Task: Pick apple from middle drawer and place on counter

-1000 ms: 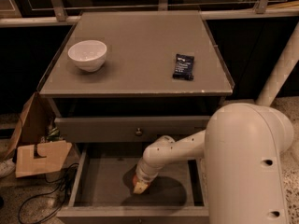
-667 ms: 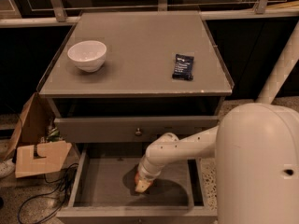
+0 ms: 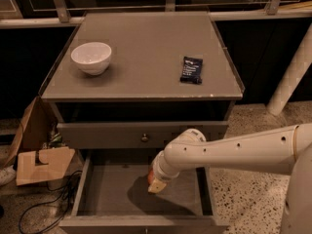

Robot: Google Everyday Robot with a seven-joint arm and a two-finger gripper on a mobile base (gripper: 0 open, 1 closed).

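The middle drawer [image 3: 107, 189] is pulled open below the cabinet, showing its flat grey floor. My gripper [image 3: 155, 183] reaches into it from the right and hangs just above the floor, casting a shadow beneath. It is shut on the apple [image 3: 150, 178], of which only a small red-orange part shows at the gripper's left side. The counter [image 3: 146, 57] is the grey top of the cabinet, well above and behind the gripper.
A white bowl [image 3: 91, 57] stands on the counter's left and a dark packet [image 3: 191, 69] lies on its right. A closed drawer front with a knob [image 3: 144, 138] overhangs the open drawer. Cardboard [image 3: 41, 165] and cables [image 3: 48, 204] lie left; a white post [image 3: 292, 77] stands right.
My gripper has lifted a little off the drawer floor and shifted slightly right, and the red-orange apple still shows in it. The arm lies flatter in the view.
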